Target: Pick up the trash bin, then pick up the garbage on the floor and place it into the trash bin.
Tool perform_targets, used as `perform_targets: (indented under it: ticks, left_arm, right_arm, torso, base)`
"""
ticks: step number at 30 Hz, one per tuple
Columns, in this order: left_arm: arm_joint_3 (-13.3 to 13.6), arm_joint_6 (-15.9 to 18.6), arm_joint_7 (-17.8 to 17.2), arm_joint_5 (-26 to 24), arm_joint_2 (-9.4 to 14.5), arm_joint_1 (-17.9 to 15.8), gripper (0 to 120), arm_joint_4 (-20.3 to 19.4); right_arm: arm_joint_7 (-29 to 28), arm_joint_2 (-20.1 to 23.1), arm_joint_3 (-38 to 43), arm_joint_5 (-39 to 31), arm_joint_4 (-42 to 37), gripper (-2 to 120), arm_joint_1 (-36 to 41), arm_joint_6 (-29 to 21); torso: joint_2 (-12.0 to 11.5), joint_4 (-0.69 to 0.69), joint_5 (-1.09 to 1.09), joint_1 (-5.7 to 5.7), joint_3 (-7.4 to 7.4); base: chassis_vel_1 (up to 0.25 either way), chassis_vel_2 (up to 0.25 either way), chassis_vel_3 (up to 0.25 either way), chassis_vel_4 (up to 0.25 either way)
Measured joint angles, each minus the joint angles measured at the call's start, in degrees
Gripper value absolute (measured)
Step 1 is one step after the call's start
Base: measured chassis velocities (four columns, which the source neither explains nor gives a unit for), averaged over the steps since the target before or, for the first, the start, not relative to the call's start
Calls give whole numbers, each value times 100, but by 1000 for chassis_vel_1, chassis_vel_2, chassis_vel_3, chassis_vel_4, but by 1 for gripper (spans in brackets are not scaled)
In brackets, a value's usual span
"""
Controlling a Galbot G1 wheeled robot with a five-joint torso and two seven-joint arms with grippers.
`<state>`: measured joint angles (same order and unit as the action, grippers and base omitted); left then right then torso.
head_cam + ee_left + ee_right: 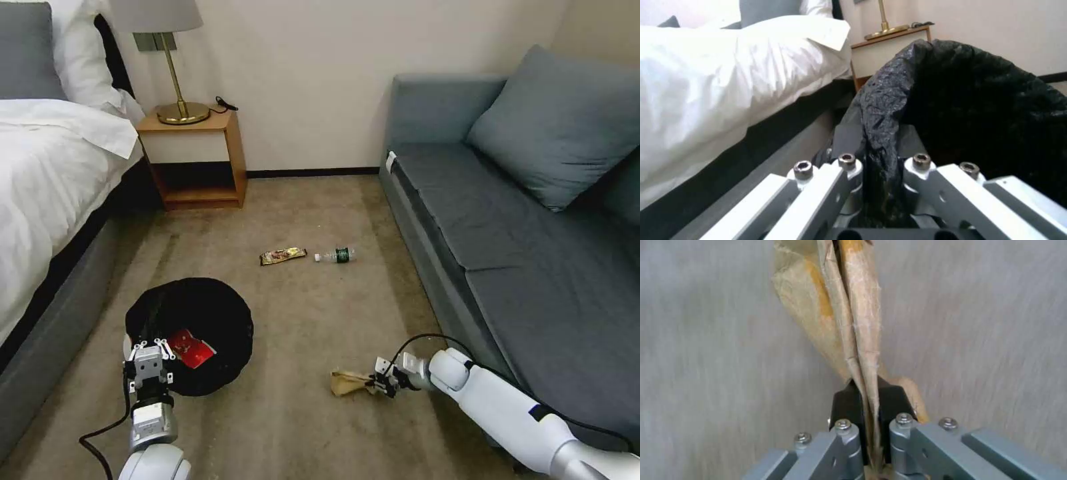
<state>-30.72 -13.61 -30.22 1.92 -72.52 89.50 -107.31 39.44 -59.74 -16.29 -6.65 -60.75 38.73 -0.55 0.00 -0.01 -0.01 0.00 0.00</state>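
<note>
Trash bin: one round bin (200, 313) lined with a crinkly black bag, at about 8 o'clock in the head view, on the carpet (300, 320) near the bed (47, 180).
Left gripper: the left gripper (148, 363) sits at the bin's rim on the robot's side; in the left wrist view its fingers (846, 140) are pinched together on the bag-covered rim, one inside and one outside the wall.
Litter in the bin: one red-and-white crumpled packet (192, 348) lies inside on the black liner, just beside the left gripper.
Right gripper: the right gripper (381, 381) is at about 5 o'clock in the head view, low over the carpet and near the sofa's front edge.
Paper bag: one crumpled brown paper bag (350, 382) is clamped at its end between the right gripper's closed fingers (849, 403); the rest of the bag sticks out toward the bin. The right wrist view shows the flattened paper running straight out from between the two black pads. Whether the bag touches the carpet cannot be told.
Litter on the floor: two pieces lie side by side near the centre of the head view, well apart from both grippers: one gold-brown snack wrapper (283, 255) and, just to its right, one small clear bottle with a green label (335, 255), lying on its side.
Litter count: four pieces in all: one in the bin, one gripped, two on the carpet.
Furniture: one grey sofa (480, 220) with one cushion (560, 127) at 3 o'clock; one wooden nightstand (197, 160) carrying one brass lamp (175, 60) at 11 o'clock.
</note>
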Motion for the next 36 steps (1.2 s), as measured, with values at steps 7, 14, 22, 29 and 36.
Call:
perform_targets:
  ticks: [7, 14, 22, 29, 36]
  left_arm:
    - [0, -18, -17, 9, -16, 21, 0, -37]
    - [27, -23, -25, 41, -77, -3, 0, -3]
    - [57, -31, -35, 43, -155, -65, 0, 41]
    - [85, -42, -36, 43, -200, -80, 0, 45]
    - [111, -99, -35, 17, -212, -70, 0, 54]
  right_arm:
    - [-345, -355, 414, -1012, -520, 7, -179, -7]
    - [-740, -877, 266, -2320, -1231, 7, -481, 50]
    - [-988, -1340, -619, -3550, -1717, 7, -549, 63]
    - [-1030, -1622, -993, -3342, -1359, 7, -500, 172]
    - [-1173, -1921, -1043, -2876, -754, 7, -519, 333]
  torso:
    - [0, 0, -1, 0, 0]
    - [0, 3, 0, 0, 0]
    - [0, 2, -2, 0, 0]
    - [0, 1, -2, 0, 0]
    - [0, 1, 0, 0, 0]
  base:
    - [0, 0, 0, 0]
    - [0, 0, 0, 0]
    - [0, 0, 0, 0]
    - [0, 0, 0, 0]
    - [0, 0, 0, 0]
